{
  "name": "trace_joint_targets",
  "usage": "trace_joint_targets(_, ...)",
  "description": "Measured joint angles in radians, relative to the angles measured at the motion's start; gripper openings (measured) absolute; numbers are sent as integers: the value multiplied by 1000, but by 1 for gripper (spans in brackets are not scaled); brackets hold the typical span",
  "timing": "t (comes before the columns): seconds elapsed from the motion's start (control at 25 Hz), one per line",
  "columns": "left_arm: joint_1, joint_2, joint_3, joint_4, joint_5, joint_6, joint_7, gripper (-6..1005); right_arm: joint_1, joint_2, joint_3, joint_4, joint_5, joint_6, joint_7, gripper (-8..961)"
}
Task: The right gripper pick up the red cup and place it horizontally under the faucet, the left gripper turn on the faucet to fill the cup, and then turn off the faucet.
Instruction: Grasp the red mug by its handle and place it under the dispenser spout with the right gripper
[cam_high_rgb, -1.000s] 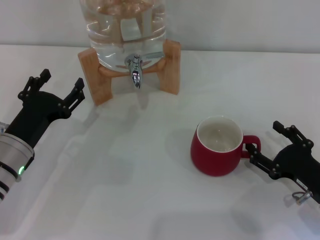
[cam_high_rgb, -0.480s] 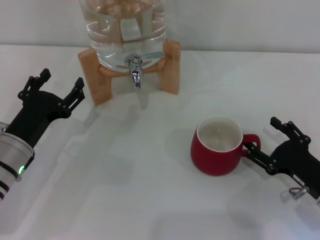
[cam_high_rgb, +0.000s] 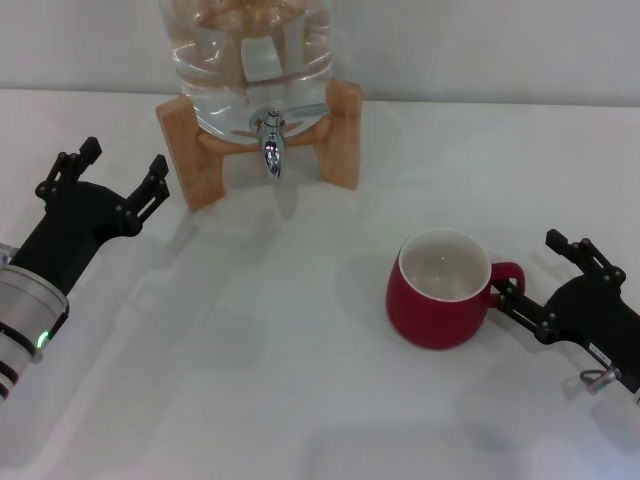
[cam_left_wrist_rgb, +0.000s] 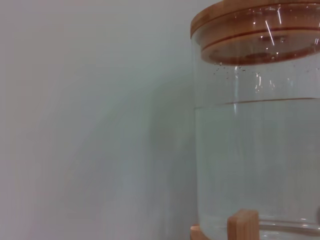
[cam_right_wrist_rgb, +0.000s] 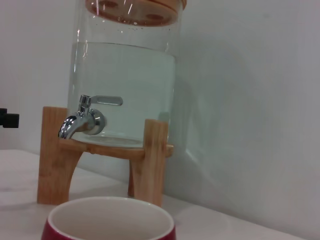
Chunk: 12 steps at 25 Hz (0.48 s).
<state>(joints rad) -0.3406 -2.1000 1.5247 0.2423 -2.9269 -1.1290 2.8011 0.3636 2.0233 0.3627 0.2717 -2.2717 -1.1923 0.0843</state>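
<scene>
White table (cam_high_rgb: 300, 400) fills most of the head view. Clear water jug (cam_high_rgb: 245, 55) stands at the far edge on a wooden stand (cam_high_rgb: 200, 150), water partway up, wooden lid (cam_left_wrist_rgb: 250, 20) on top in the left wrist view. Left gripper (cam_high_rgb: 112, 172) sits at the left side, near the stand but apart from it, fingers spread wide, holding nothing. Right gripper (cam_high_rgb: 545, 280) at the right side, fingers spread; one finger (cam_high_rgb: 510, 300) reaches the mug handle (cam_high_rgb: 508, 275), the other lies farther back, not closed on it. Red cup (cam_high_rgb: 440, 290) upright on the table, right of centre, well apart from the faucet, cream inside. Faucet (cam_high_rgb: 270, 140) at the jug's base, spout down, lever (cam_right_wrist_rgb: 105, 100) level.
</scene>
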Motion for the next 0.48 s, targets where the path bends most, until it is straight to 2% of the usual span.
trace_joint_targets(0.48,-2,0,0,0,0,0,0,874,0,0,11,2,-7,12,0,822)
